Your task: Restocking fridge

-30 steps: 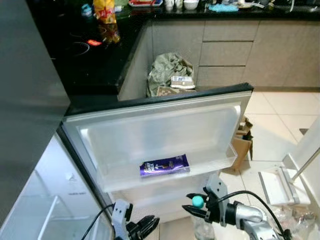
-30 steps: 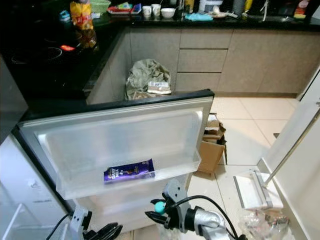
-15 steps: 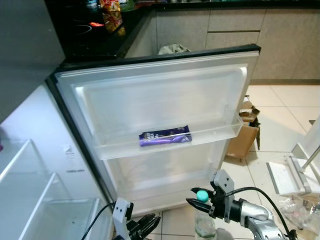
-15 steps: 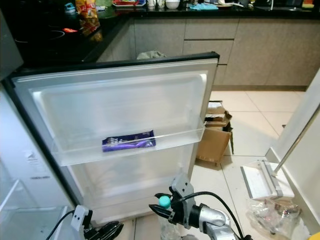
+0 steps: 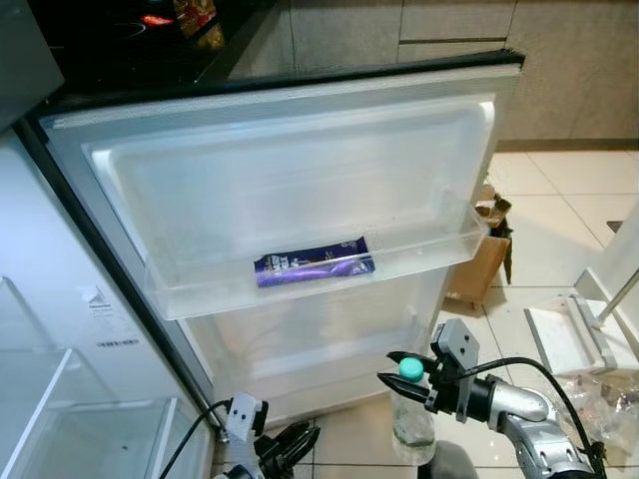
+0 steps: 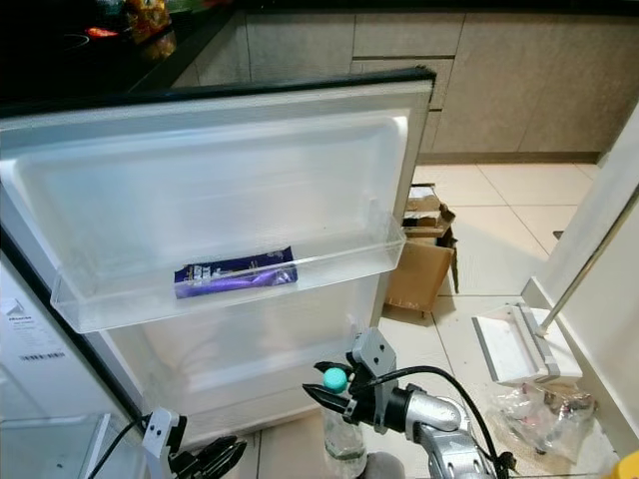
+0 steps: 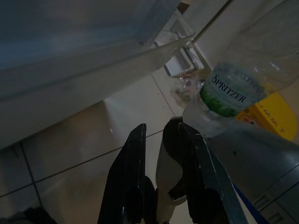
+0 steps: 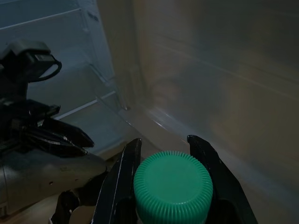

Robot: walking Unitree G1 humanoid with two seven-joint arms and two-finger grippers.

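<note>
Low down, right hand (image 5: 401,371) gripping bottle (image 5: 411,424) neck — base cut off.

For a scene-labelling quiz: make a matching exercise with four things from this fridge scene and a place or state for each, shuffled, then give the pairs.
Things:
1. bottle
2. purple packet
3. cardboard box
4. left gripper

Places or states:
A. lies in the upper door shelf
B. on the floor beyond the fridge door's free edge
C. held at the neck by the right gripper
D. holds nothing, low by the fridge door

Pairs: 1-C, 2-A, 3-B, 4-D
</note>
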